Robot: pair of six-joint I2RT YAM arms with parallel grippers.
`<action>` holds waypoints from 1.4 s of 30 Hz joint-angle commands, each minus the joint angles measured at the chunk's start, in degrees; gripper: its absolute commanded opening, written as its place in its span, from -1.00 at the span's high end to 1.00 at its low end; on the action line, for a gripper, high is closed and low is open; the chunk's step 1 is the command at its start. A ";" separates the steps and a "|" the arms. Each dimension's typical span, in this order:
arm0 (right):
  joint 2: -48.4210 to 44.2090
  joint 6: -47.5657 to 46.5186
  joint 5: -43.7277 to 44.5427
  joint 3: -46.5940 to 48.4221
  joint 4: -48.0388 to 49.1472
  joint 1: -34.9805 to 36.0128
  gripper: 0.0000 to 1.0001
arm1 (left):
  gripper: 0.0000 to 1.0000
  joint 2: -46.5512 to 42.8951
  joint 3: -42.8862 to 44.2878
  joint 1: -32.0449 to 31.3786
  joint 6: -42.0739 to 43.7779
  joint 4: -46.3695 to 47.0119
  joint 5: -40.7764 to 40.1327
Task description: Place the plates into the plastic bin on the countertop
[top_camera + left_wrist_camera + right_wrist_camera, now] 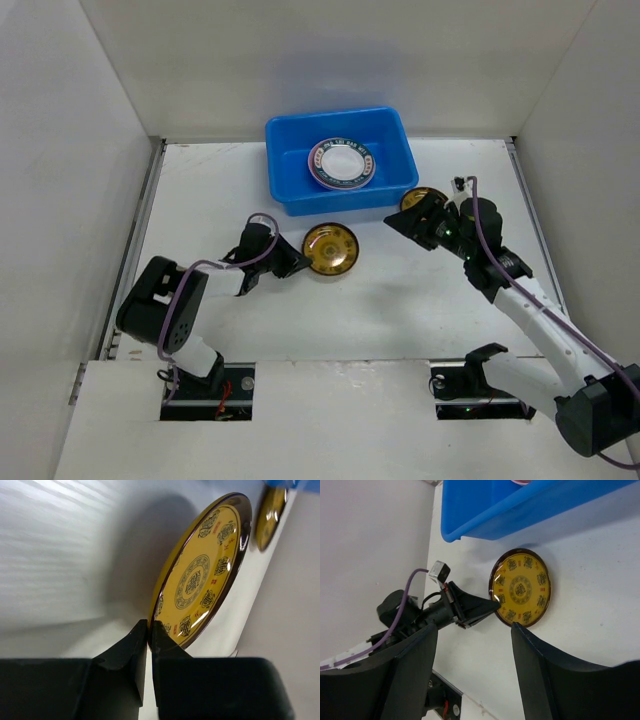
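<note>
From above, my left gripper (291, 262) is low over the countertop (400, 300) and points to the right. Its tips meet the left rim of a yellow plate (331, 249), which lies just in front of the bin (330, 202). The bin stands at the far middle of the countertop and holds a stack of plates (342, 163); the top one is white with a teal rim, and a pink edge shows under it. My right gripper (410, 220) is beside the near right corner of the bin, over a second yellow plate (421, 195), which it partly hides. From this view I cannot tell if it touches that plate. In the left wrist view, my left fingers (131, 655) are pressed together on the rim of the yellow plate, one on each face, with only the thin edge between them. I cannot tell if the plate is lifted or lies flat. The second yellow plate is seen far behind it, near a blue corner of the bin. In the right wrist view, my right fingers (555, 680) are spread wide and there is nothing between them. Beyond them the yellow plate lies on the countertop, a little apart from the wall of the bin, and the left gripper pinches its rim from the side.
</note>
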 commanded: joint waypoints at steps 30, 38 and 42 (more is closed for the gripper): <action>-13.24 -1.22 -1.78 -5.99 -2.50 -18.40 -0.33 | 0.95 28.90 78.69 2.48 20.54 -34.71 -1.28; -18.70 -4.03 -1.08 -7.49 -7.16 -22.88 -0.34 | 0.94 39.38 86.36 3.62 23.98 -36.04 -4.72; -19.84 -4.74 -1.96 -7.84 -8.22 -25.43 -0.34 | 0.93 41.84 87.68 4.24 24.77 -35.51 -5.24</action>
